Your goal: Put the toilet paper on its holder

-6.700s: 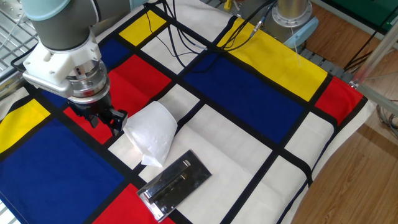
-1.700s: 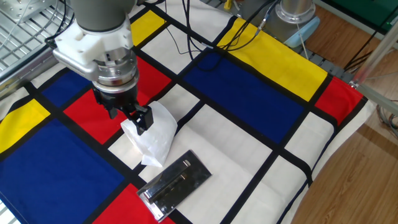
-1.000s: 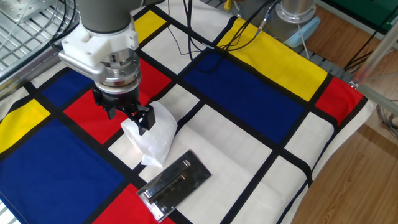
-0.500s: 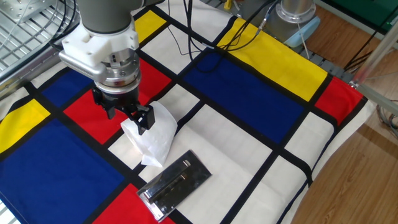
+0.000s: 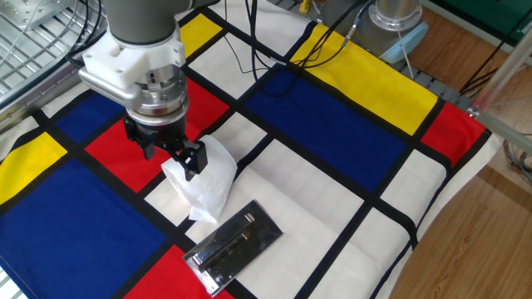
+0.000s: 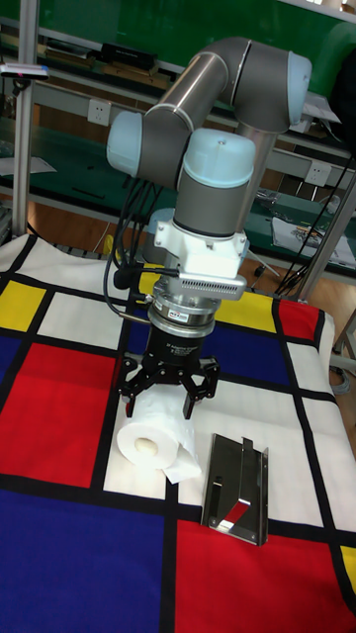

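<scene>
Change since earlier frames: the arm travelled from the left of the roll to a station directly over it; across the last second nothing moved.

Item 1, nearest: holder [image 5: 235, 245], chrome plate with slim bar, lay flat on the desk [image 5: 332, 124] at the near edge of a white panel, just beside the roll and apart from it. Unoccupied.

Item 2: toilet paper [image 5: 208, 178], white roll, lay on its side on the checked cloth, tan core facing the tall fixed view [image 6: 148, 447], a loose sheet trailing toward the holder [image 6: 237, 490].

Item 3: tool [image 6: 159, 389], pointed straight down, fingers spread wide and straddling the roll's upper half, one finger [image 5: 190, 160] against the white paper. Not closed on anything; the roll still rested on the cloth.

Item 4, far: cables and a metal post base at the desk's far edge.

Handling note, judged: the step in hand was the grasp. Lower a little further so the fingers pass the roll's widest part, close gently to avoid crushing the core, and keep the trailing sheet clear before lifting toward the bar.
</scene>
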Tool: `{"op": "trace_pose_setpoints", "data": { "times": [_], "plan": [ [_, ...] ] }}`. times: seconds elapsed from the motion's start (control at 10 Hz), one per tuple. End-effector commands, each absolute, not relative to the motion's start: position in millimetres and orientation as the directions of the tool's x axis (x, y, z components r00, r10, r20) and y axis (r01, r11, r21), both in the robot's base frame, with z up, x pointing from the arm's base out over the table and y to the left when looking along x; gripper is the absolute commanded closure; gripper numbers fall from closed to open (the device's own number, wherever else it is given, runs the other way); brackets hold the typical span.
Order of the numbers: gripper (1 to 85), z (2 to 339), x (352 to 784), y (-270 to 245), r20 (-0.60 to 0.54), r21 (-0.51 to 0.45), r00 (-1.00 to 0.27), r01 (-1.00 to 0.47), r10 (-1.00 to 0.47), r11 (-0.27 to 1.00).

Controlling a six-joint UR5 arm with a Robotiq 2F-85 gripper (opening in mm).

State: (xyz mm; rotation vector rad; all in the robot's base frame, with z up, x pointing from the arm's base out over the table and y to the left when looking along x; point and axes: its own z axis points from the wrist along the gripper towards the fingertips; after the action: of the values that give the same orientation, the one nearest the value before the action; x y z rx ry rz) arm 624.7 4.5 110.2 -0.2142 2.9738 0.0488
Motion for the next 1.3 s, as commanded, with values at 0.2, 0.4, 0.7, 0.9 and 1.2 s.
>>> {"op": "trace_pose_setpoints", "data": {
  "times": [0.2, 0.4, 0.7, 0.9, 1.2],
  "plan": [
    [6.3, 112.5, 629.6, 8.6, -0.179, 0.048, -0.980, -0.096, -0.086, 0.994],
    [6.3, 112.6, 630.4, 8.6, -0.182, 0.050, -0.981, -0.084, -0.073, 0.995],
    [7.0, 114.0, 631.5, 6.1, -0.169, 0.049, -0.985, -0.045, -0.036, 0.998],
    [7.0, 113.2, 629.4, 3.4, -0.170, 0.061, -0.986, -0.016, -0.005, 0.998],
    [7.3, 112.2, 615.6, -1.7, -0.154, 0.054, -0.988, 0.022, 0.030, 0.998]
  ]
}}
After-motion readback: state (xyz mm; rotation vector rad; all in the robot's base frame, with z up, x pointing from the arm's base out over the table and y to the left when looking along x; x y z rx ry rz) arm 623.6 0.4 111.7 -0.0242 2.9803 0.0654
